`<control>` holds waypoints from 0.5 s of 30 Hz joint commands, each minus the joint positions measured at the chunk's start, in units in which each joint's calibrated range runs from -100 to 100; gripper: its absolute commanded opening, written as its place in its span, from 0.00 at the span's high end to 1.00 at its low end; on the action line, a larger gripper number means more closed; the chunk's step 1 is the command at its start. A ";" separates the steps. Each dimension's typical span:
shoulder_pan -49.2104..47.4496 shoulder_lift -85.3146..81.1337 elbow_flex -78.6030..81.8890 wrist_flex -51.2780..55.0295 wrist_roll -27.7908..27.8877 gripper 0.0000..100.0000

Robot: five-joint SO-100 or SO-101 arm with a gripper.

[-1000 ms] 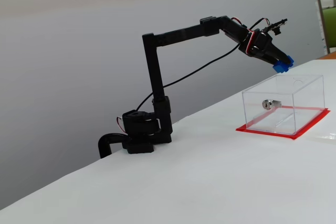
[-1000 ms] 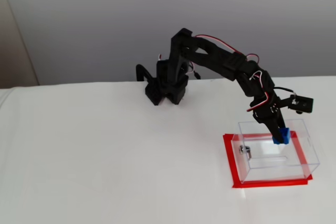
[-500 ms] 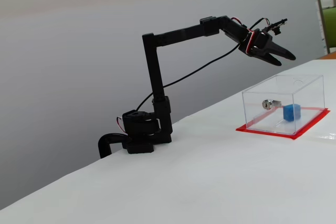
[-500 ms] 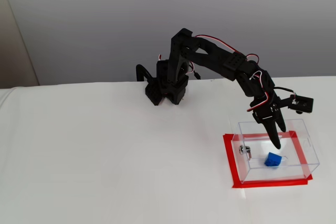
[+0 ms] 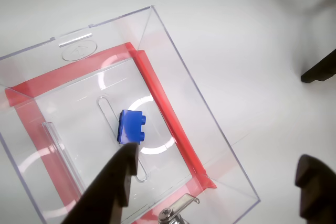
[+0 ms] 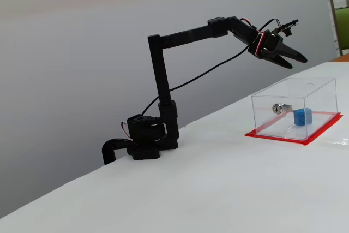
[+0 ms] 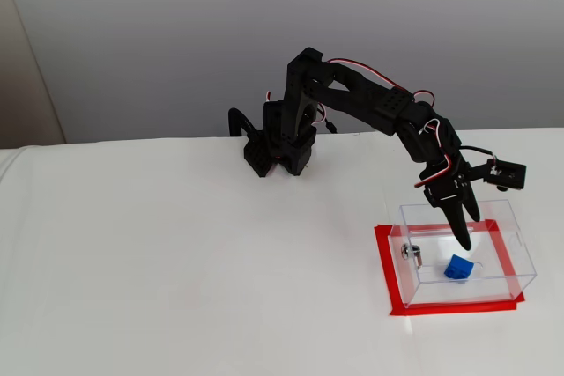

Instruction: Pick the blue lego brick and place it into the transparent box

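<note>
With the brick (image 7: 456, 267) lying inside the box (image 7: 520, 263), the placing looks done; the pincer (image 6: 293, 60), spread and empty above, need only withdraw.

A white bench (image 6: 229, 189) stands against a plain grey wall (image 6: 82, 53). Shelving (image 6: 338, 9) shows at the far right of one fixed view. Light is even.
</note>
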State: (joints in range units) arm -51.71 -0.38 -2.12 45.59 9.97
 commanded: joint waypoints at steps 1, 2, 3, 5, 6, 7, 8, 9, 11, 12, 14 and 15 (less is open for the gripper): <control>0.73 -2.04 -4.48 0.10 0.00 0.74; 0.95 -2.72 -4.48 0.10 0.06 0.78; 1.40 -3.57 -4.12 0.10 0.06 0.81; 1.69 -5.35 -3.58 0.10 0.06 0.87; 1.84 -6.20 -3.58 0.10 0.06 0.88; 1.91 -7.04 -3.58 0.10 0.06 0.90; 2.50 -7.89 -3.58 0.10 0.06 0.91; 3.10 -8.74 -3.58 0.10 0.06 0.93; 4.13 -10.52 -2.85 0.10 0.06 0.96; 4.65 -11.54 -2.13 0.02 0.06 0.98; 6.20 -14.09 -0.05 0.02 0.00 0.99; 7.01 -15.61 1.30 -0.16 0.00 0.99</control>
State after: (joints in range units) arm -47.97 -9.60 -1.85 45.59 9.97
